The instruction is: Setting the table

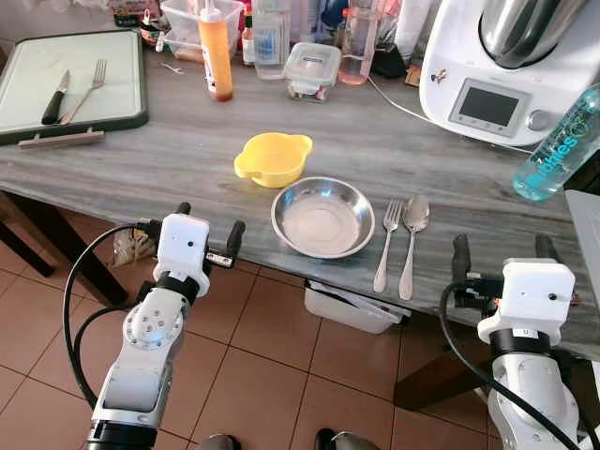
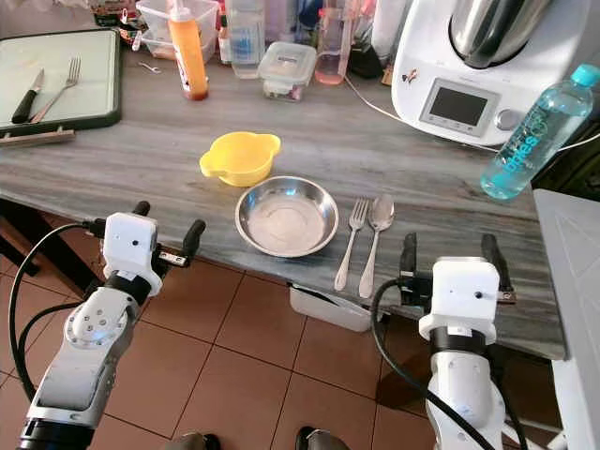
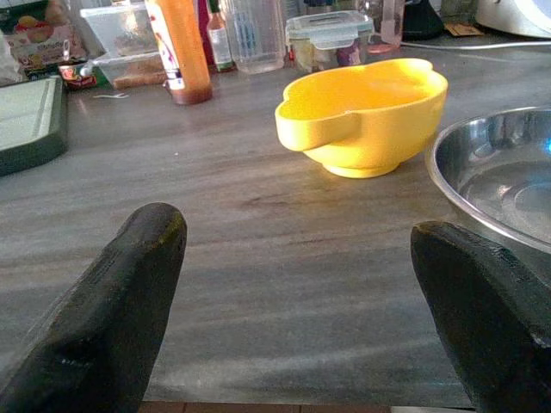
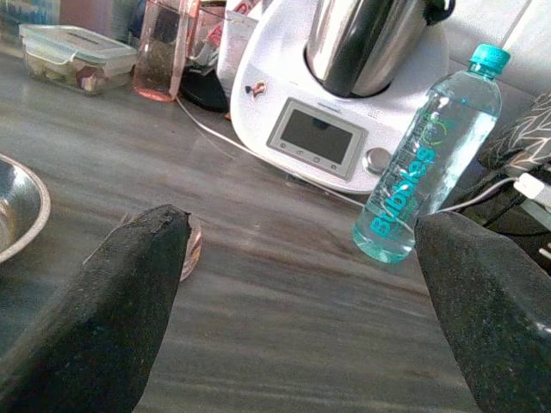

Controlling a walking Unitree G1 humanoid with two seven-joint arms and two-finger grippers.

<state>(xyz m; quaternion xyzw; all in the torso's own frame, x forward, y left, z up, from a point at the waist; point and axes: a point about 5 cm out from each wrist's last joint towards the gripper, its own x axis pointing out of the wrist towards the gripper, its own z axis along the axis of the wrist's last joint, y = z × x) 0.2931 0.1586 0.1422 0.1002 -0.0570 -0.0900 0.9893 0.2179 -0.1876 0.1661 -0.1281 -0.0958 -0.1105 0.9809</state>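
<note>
Steel plate (image 1: pixel 322 217): far and right of left gripper (image 1: pixel 208 227), beside the fork (image 1: pixel 387 242).
Left jaws: wide, empty.
Right gripper (image 1: pixel 502 254): wide, empty.

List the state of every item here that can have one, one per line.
steel plate: upright, empty
yellow bowl: upright, looks empty
fork: flat, right of the plate
spoon: flat, beside the fork
water bottle: capped, standing
snap-lid container: lid on
orange sauce bottle: upright
knife and second fork: lying on the green tray
left hand: open, empty
right hand: open, empty
</note>
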